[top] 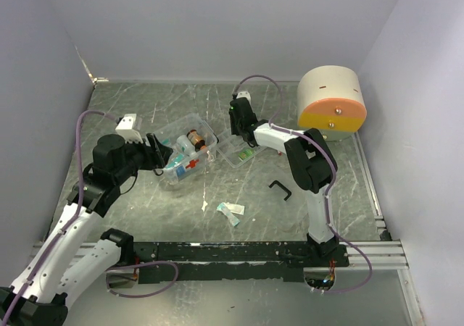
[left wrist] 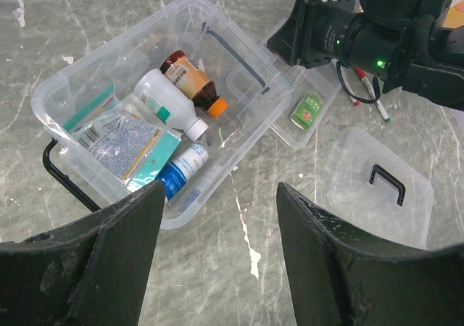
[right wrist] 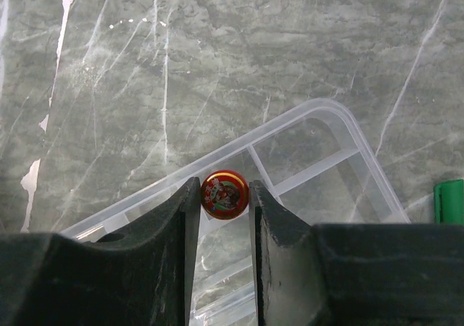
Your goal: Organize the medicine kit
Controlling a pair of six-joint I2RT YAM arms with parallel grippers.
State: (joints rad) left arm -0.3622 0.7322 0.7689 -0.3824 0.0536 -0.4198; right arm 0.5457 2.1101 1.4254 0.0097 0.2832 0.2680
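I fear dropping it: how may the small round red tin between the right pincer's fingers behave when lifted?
The small round red tin looks rigid and probably light, being tiny beside the right pincer. Its curved, glossy side meets the fingers only narrowly, so it may slip or twist. Released on edge over the clear divided tray, it could roll.

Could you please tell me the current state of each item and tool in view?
clear bin, open, lid off, partly filled.
lid, off, lying flat, handle up.
amber bottle, capped, lying on its side in the bin.
red tin, between the right tool's fingers over the divided tray.
left tool, open, above the bin.
right tool, opening around the red tin.
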